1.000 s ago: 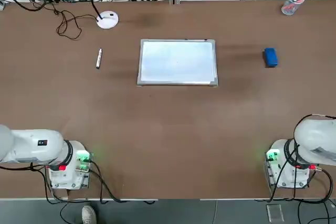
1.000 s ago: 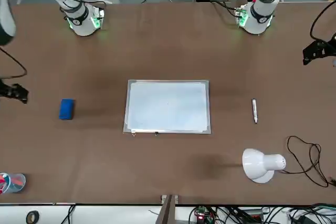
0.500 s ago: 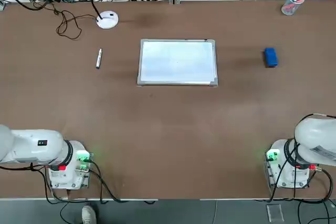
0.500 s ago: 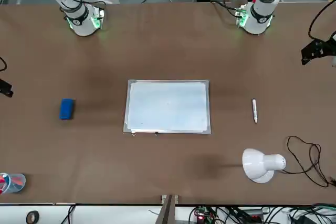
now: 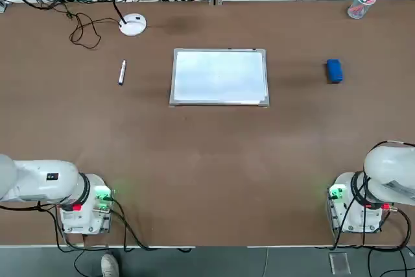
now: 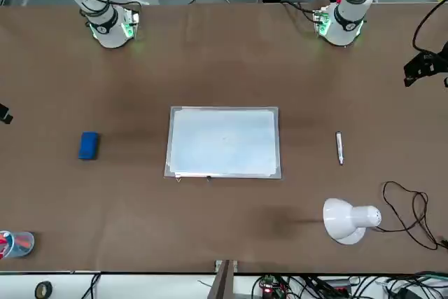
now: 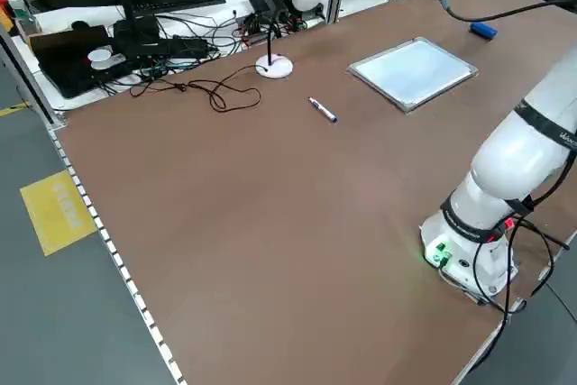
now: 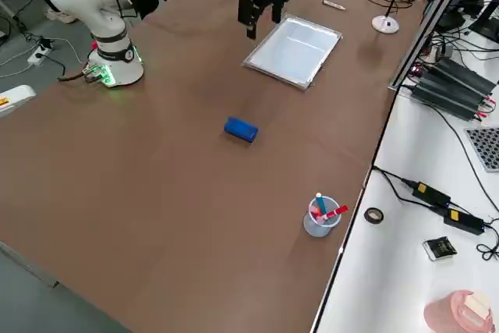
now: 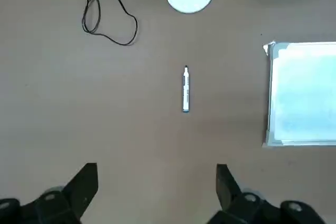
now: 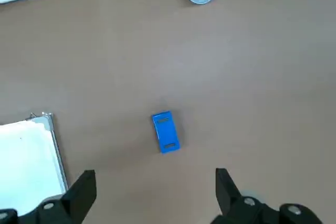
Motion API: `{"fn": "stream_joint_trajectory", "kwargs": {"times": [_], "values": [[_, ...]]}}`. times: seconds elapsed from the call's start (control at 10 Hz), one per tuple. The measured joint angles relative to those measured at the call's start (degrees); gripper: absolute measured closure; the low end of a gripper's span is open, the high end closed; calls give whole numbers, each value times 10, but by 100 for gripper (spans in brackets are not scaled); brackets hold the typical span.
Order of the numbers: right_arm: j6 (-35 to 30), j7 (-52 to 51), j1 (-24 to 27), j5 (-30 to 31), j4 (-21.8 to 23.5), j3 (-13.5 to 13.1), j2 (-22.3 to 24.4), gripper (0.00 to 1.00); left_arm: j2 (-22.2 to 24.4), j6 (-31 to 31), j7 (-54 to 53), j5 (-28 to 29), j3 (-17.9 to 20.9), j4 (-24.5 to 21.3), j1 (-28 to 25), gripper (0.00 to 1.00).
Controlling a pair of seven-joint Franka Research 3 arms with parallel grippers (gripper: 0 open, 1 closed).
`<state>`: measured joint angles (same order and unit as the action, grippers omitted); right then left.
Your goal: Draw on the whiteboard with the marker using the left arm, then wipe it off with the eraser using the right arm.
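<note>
The whiteboard [image 5: 219,76] lies flat mid-table with a silver frame. To its left lies the marker [image 5: 122,72], a slim white stick. My left gripper [image 9: 155,174] hangs high above the marker [image 9: 185,89], open and empty; it shows at the table's side as the left gripper [image 6: 423,68]. The blue eraser [image 5: 334,70] rests to the right of the board. High over the eraser [image 10: 166,131] my right gripper [image 10: 155,179] is open and holds nothing; only a bit of it shows in the front view.
A white lamp base [image 5: 133,24] with a looping black cable [image 5: 84,30] stands behind the marker. A clear cup [image 5: 358,8] of pens sits at the far right corner. Both arm bases [image 5: 81,205] [image 5: 356,205] stand at the near edge. A person sits behind the robot.
The right gripper has drifted outward, almost leaving the front view's edge and nearing the top view's far corner. The left gripper barely moved. Board, marker and eraser lie as before.
</note>
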<state>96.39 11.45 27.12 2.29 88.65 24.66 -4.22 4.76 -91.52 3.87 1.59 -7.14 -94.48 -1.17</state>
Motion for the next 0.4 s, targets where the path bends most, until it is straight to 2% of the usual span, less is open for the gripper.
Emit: {"fn": "stream_joint_trajectory", "kwargs": {"times": [0.4], "values": [[-3, 6, 0, -12, 0, 0, 4, 0, 0, 0, 1, 0, -2, 0, 3, 0]]}}
